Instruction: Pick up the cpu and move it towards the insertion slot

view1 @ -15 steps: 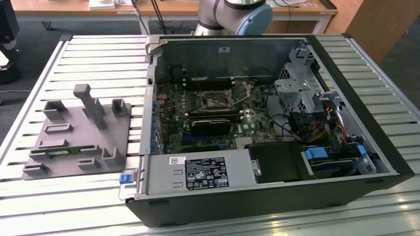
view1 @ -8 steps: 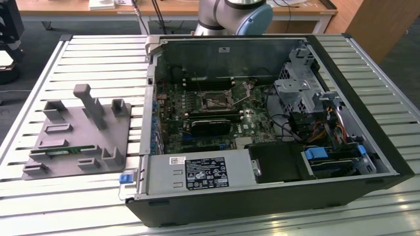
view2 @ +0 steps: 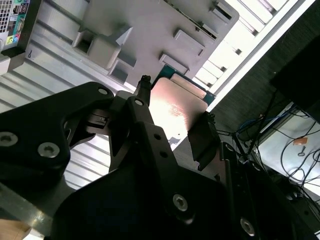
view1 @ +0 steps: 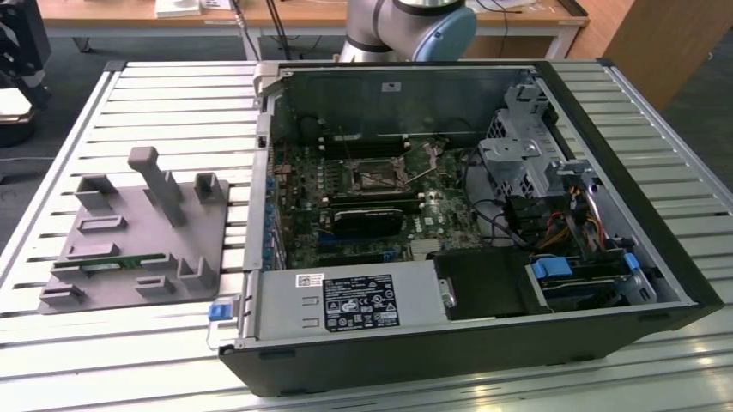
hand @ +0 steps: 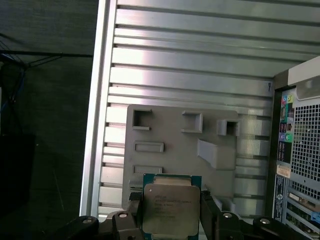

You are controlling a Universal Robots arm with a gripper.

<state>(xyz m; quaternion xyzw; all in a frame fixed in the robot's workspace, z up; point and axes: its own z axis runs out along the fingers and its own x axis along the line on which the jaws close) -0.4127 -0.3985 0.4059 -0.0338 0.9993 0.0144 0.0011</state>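
Silver-grey square cpu (hand: 170, 207) with green edging is clamped between fingers (hand: 209, 217) of black gripper (view2: 176, 102), one finger pressed against each opposite side, seen in both wrist views. Chip hangs above grey plastic tray (hand: 170, 132), which lies on slatted aluminium table (view1: 172, 94). In exterior view, tray is at frame's left, with thin green memory stick (view1: 115, 264) lying near its lower edge. Open black computer case (view1: 458, 352) takes centre and right. Square silver-framed insertion slot (view1: 376, 177) with dark centre sits on green motherboard (view1: 447, 215) mid-frame, well apart from tray.
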